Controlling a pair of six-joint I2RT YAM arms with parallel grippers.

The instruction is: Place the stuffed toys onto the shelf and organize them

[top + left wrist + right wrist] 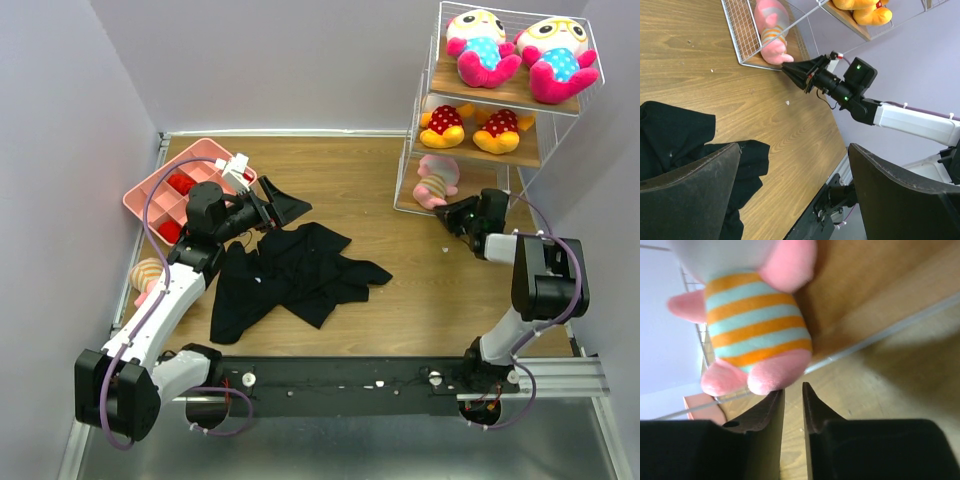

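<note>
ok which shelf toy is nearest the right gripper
The pale pink striped doll, the only striped one there, alone on the bottom board just beyond the right gripper.

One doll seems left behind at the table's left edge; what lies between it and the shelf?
In the top view: the left arm crossing over that doll, then a black cloth, then bare table to the shelf.

Left arm [168, 297]: white link shells, black joint housings, a purple cable looping alongside.
Right arm [545, 280]: the same white and black build, with a purple cable round a bulky black block.
Wrist lights [857, 66]: small, green.
Left end effector [275, 205]: black, with broad, flat, scuffed fingers [687, 195].
Right end effector [447, 214]: black, tapering to a point.
Base rail [350, 380]: black bar with pale screw heads.
</note>
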